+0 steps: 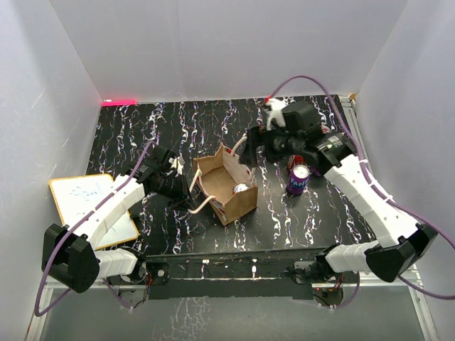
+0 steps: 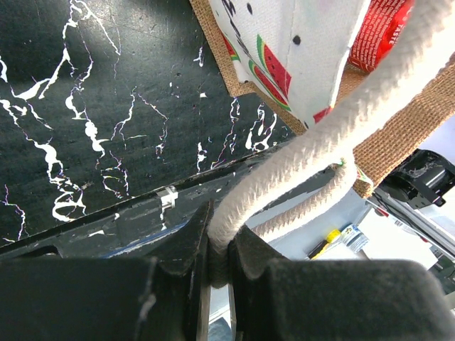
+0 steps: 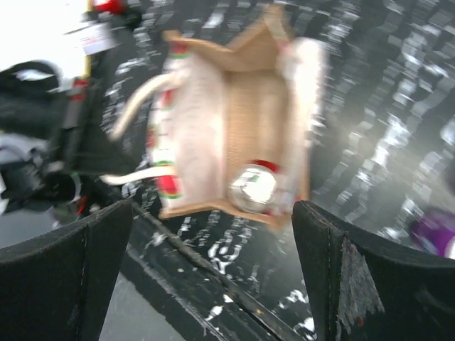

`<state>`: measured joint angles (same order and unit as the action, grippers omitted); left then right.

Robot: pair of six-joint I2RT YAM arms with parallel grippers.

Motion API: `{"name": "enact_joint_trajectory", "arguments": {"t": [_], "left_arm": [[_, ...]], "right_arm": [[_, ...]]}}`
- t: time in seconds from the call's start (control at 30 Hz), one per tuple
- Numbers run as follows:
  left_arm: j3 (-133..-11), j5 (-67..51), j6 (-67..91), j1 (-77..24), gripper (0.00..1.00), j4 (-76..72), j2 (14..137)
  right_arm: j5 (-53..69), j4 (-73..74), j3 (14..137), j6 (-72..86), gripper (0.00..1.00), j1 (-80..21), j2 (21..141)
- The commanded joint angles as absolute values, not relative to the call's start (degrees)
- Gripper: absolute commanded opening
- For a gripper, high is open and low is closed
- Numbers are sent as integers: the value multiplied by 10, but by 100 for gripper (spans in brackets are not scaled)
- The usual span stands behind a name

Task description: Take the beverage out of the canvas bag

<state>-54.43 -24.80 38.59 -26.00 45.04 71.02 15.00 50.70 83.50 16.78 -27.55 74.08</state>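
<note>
Left gripper point(image 2: 219, 245) clamping the cream handle point(image 2: 320, 135) of the canvas bag point(image 1: 226, 186); right gripper point(image 3: 212, 213) hovering above, jaws wide apart.

Black table point(image 1: 142, 135) with white marble veining, walled by white panels at the back and both sides. Bag point(image 1: 238, 206): stands upright near the table's middle, mouth open upward, one cream handle point(image 2: 334, 121) drawn out toward the left. Purple can point(image 1: 298, 179): upright, right of the bag and apart from it; a red item point(image 1: 296, 160) sits just behind the can, partly hidden, and contact between them cannot be told. White board point(image 1: 78, 195): flat at the left edge, well apart from the bag. Left arm base point(image 1: 131, 264) and right arm base point(image 1: 334, 259): fixed along the near edge.
</note>
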Motion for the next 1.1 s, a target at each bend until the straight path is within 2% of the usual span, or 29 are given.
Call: {"name": "enact_joint_trajectory", "arguments": {"t": [0.0,0.17,0.37,0.53,1.07], "left_arm": [[-554,-249,391,-259,0,458,696],[-551,-249,399,-259,0,453,694],[-550,-246,405,-259,0,451,690],[-532,-248,412,-259,0,443,683],[-525,-250,413,-259,0,440,682]], "right_arm": [[170,448,895,163,96,-380,783],[73,544,996,138,91,-465,914],[-39,669,1075,124,93,-478,1032],[-77,662,1023,98,99,-482,1031],[-143,660,905,92,99,-506,1042]]}}
